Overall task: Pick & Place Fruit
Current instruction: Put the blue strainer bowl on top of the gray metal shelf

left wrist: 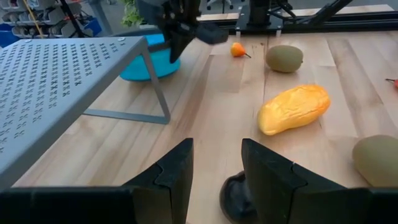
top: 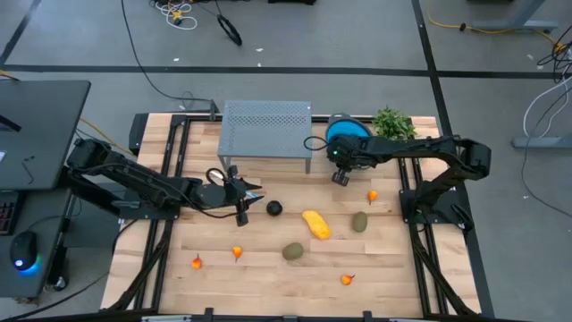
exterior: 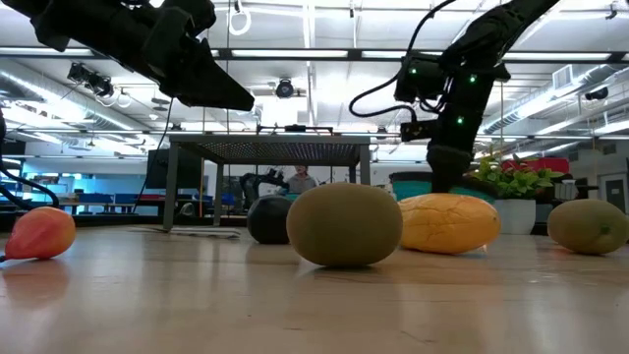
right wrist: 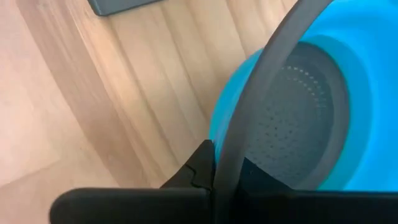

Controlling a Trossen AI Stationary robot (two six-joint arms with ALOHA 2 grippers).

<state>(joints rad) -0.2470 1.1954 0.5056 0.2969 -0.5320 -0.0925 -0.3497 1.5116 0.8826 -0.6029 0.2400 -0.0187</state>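
At the blue bowl (top: pixel 347 131), the right tool (top: pixel 340 177) is closed on its rim; next it must reopen, while the left tool (top: pixel 243 207) waits part-open beside the black ball (top: pixel 274 208).

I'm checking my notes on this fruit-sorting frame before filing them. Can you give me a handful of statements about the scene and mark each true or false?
1. The right end effector is shut near the blue bowl. True.
2. The yellow fruit sits inside the blue bowl. False: it lies on the wooden table.
3. The left end effector is beside the dark ball. True.
4. The left end effector grips an olive-brown oval. False: nothing is between its fingers.
5. The grey perforated stand lies tipped over. False: it stands upright on its legs.
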